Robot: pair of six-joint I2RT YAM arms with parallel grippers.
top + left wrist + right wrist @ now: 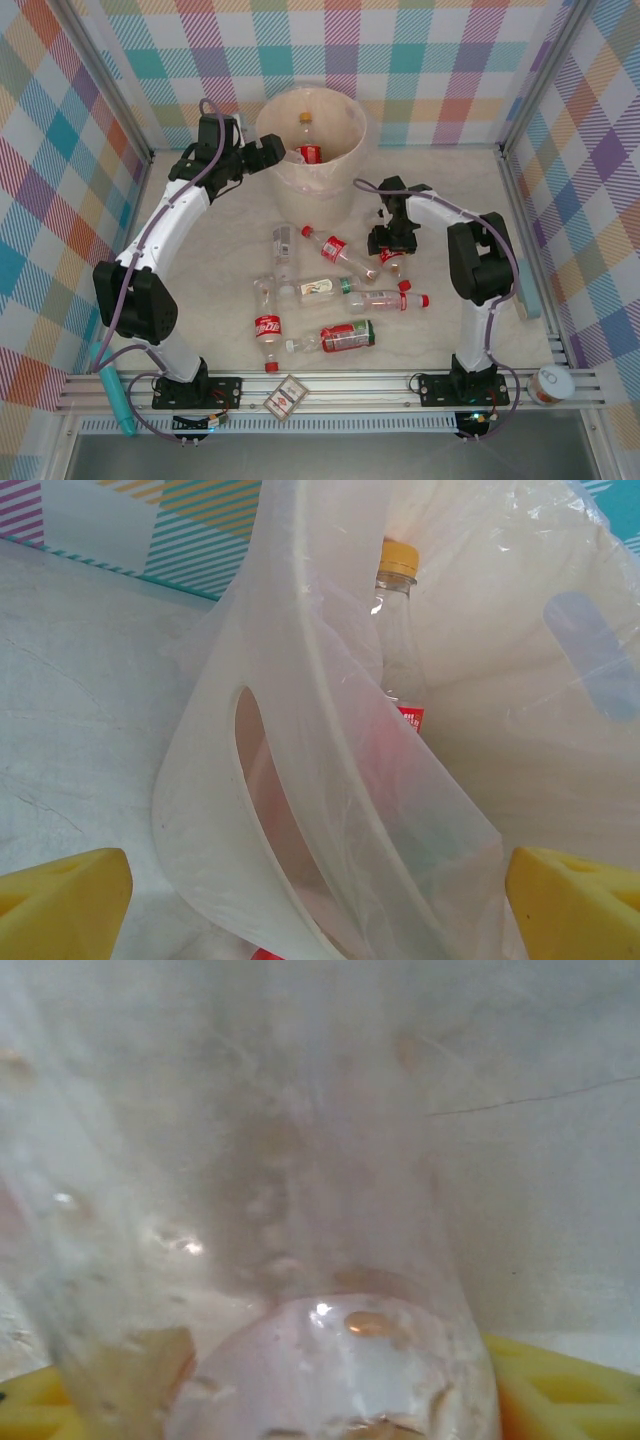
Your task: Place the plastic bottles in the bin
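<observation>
The beige bin (345, 175) stands at the back with its liner (560, 570); a yellow-capped plastic bottle (398, 610) with a red label stands inside it. My left gripper (272, 152) hangs open at the bin's left rim, and its yellow fingertips (62, 900) straddle the wall and liner with nothing gripped. My right gripper (389, 246) is down on a clear red-capped bottle (391, 263) right of centre. That bottle (300, 1260) sits between the yellow fingers (560, 1390), which press its sides. Several more bottles (340, 338) lie on the table in front of the bin.
A teal tube (118, 395) leans at the near left rail. A white-lidded jar (550, 385) sits at the near right, and a small card box (287, 397) lies on the front rail. Checked cloth walls close in the left, back and right sides.
</observation>
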